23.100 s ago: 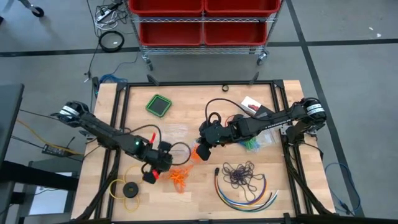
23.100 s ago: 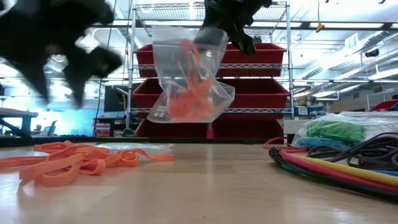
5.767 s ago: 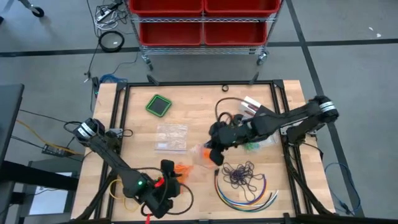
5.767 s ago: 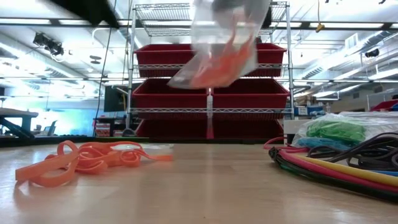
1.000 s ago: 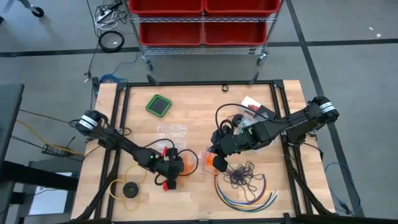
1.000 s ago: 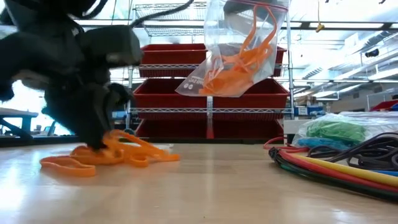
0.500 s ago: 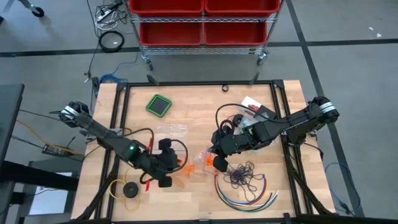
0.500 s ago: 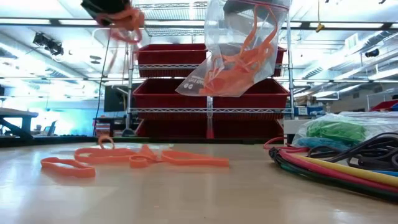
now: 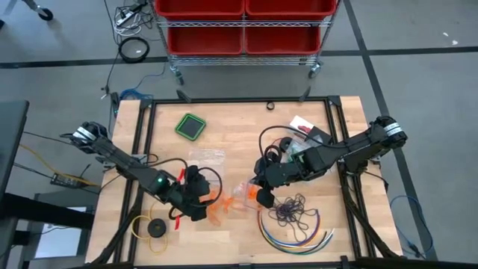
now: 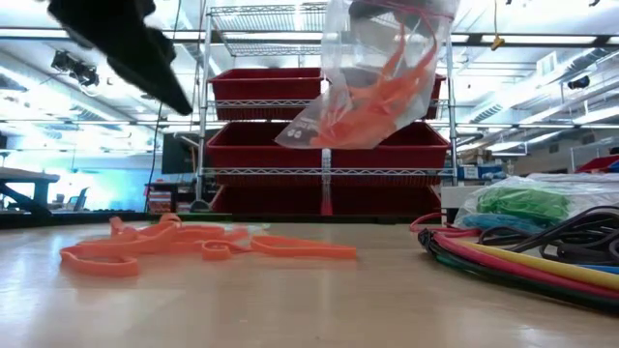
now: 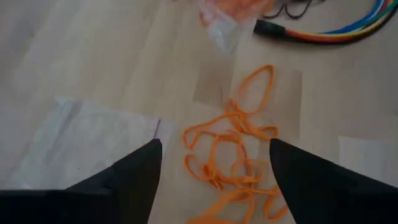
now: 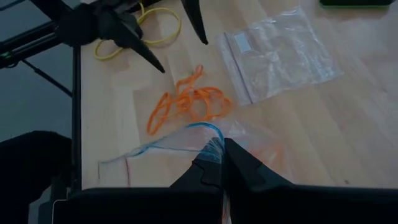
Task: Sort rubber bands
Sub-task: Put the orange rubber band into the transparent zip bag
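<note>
Our table point(image 9: 231, 142) fills the middle of the high view, and both arms reach in toward its centre. Just right of centre our right hand point(image 9: 261, 193) is pinched tight on the rim of a clear bag point(image 10: 372, 77), which hangs in the upper middle of the low view with orange bands inside.

Left of centre our left hand point(image 9: 200, 196) hovers over the loose orange bands point(image 9: 215, 208). Half a second ago this hand carried a bunch of them up near the top of the low view; now its fingers point(image 11: 134, 177) stand spread wide and empty, and the bands lie flat on the table at lower left of the low view. We judge the bunch slipped out before reaching the bag, so that transfer must be done again.

Lower right in the high view lie the dark bands point(image 9: 290, 210), beside the cables point(image 9: 299, 233); the green bands point(image 10: 522, 205) sit bagged at the right edge of the low view.

We cannot see how wide the bag's mouth gapes, and the right wrist view's own fingers hide the pinch point. Blue bands are too faint to place.
</note>
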Controlling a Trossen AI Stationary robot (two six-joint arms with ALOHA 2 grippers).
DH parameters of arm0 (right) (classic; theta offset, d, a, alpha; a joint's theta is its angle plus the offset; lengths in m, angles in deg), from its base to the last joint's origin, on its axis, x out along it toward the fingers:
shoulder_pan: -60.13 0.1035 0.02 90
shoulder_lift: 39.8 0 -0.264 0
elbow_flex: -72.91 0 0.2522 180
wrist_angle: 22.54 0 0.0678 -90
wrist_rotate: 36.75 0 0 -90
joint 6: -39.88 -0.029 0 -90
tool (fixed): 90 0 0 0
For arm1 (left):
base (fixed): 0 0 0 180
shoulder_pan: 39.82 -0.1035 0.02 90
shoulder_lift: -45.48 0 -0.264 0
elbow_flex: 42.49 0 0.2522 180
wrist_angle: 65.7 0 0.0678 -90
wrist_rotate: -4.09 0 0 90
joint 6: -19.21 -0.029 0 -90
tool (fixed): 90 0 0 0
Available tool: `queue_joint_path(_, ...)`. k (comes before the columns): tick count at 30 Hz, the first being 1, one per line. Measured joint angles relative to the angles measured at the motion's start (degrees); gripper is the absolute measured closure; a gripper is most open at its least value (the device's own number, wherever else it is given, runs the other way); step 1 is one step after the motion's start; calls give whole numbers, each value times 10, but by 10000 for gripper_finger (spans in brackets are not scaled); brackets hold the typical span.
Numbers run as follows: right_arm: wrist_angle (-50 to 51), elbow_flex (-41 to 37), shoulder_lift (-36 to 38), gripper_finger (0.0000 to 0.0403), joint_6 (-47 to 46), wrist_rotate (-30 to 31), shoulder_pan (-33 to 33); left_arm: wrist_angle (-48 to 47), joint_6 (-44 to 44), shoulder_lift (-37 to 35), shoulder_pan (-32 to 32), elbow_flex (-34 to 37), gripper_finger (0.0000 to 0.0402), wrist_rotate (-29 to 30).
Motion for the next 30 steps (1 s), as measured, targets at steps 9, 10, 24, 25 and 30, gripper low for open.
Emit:
queue_joint_path(9, -2, 0, 0, 403, 0, 0, 0, 103, 25, 2, 0, 110, 134, -65)
queue_joint_path(10, -2, 0, 0, 403, 0, 0, 0, 118, 26, 2, 0, 125, 140, -71)
queue_joint_path(24, -4, 0, 0, 403, 0, 7, 0, 259, 13, 2, -1, 253, 199, -116)
queue_joint_path(25, -4, 0, 0, 403, 0, 7, 0, 276, 4, 2, -1, 256, 207, -123)
queue_joint_path(30, -4, 0, 0, 403, 0, 7, 0, 319, -39, 2, 0, 256, 290, -123)
